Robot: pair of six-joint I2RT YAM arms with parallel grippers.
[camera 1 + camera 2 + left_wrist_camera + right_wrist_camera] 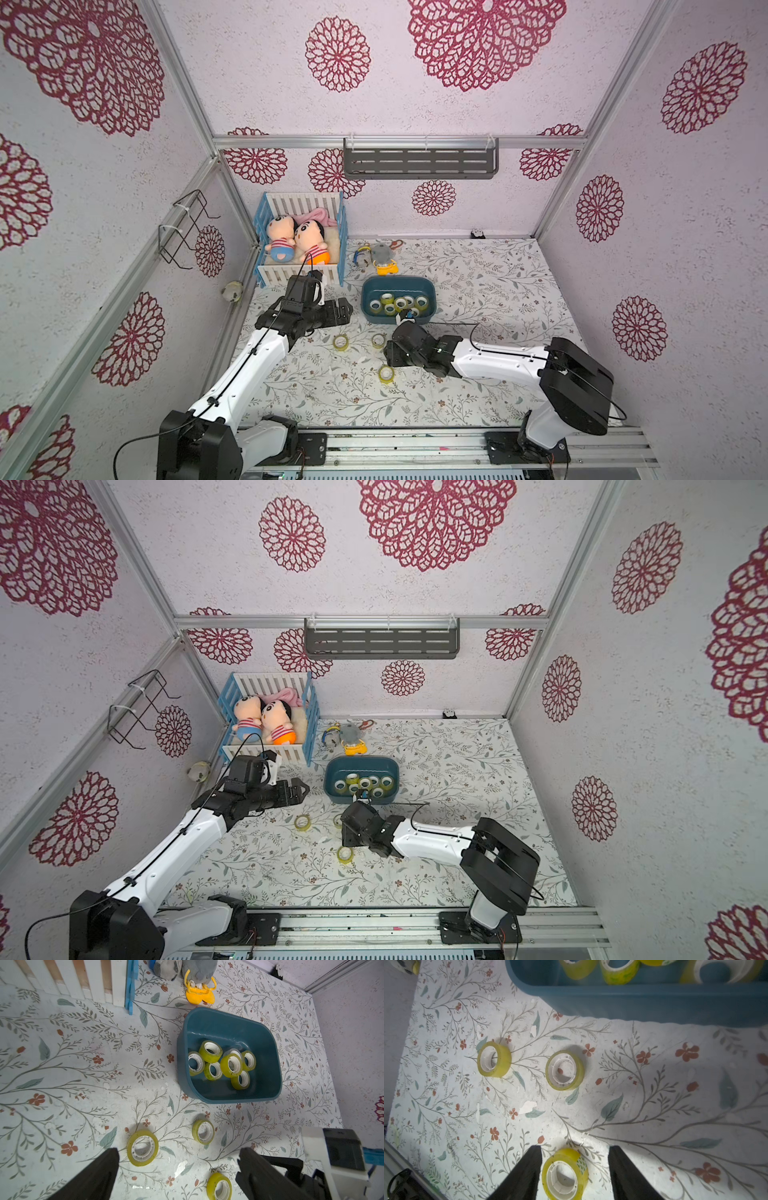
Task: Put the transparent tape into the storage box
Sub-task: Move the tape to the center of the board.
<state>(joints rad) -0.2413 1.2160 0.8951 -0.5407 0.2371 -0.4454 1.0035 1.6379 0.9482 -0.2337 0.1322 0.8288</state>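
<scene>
Rolls of yellowish transparent tape are already sitting heaped in the storage box, while three more are lying flat on the floral tabletop in front of it, so I am judging the job well along but not finished. I am working the loose tape roll closest to the box with the right gripper. Its fingers are standing apart, still short of that roll, so nothing is being gripped yet. The roll is lying below and beyond the fingertips. I cannot tell from these views how far above the tabletop the tips are hanging. I am lining up this way because the roll is lying on its flat face, so squeezing across its outer rim looks like the natural hold. A second loose roll and a third loose roll are waiting near this one, both apart from the fingers. I am holding the left gripper off beside the toy crib, its fingers spread and empty, probably to leave the right arm room.
</scene>
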